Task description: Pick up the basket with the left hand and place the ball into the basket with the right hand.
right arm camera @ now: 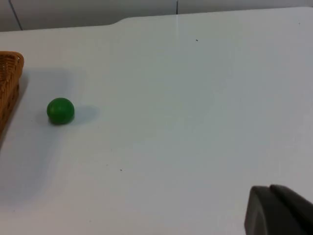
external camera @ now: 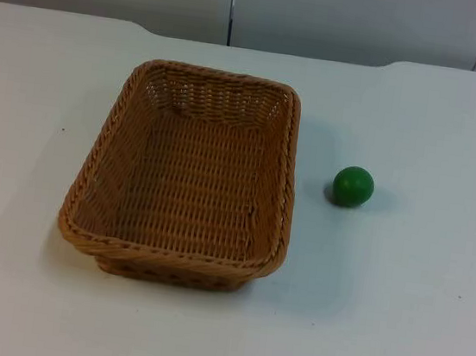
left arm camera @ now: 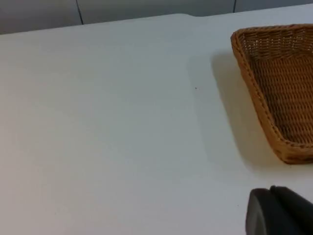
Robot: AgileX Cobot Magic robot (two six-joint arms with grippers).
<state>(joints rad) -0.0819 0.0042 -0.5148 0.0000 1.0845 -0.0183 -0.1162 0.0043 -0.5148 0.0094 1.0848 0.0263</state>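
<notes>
A woven basket (external camera: 188, 176) sat on the white table (external camera: 394, 319), a little left of the middle as seen from above, its long sides running away toward the grey wall (external camera: 344, 17) at the far edge; it was rectangular, tan, with a twisted rim, and nothing lay inside it; a green ball (external camera: 352, 186) rested on the bare table to the right of it, near the basket's right wall but not touching, level with about the middle of that wall; a soft shadow lay under each. The left gripper (left arm camera: 281, 210) hung over open table well to the left of the basket, with one black fingertip in its own camera and the basket's (left arm camera: 279, 83) near-left rim and inner weave beyond it, well apart from the fingertip; its fingers were closed, and it held nothing that I could see. The right gripper (right arm camera: 281, 210) hung over the table off to the right; its camera looked across to the ball (right arm camera: 60, 110) and a corner of the basket (right arm camera: 10, 78) past it; its fingers were closed too; the ball lay well clear of it.
</notes>
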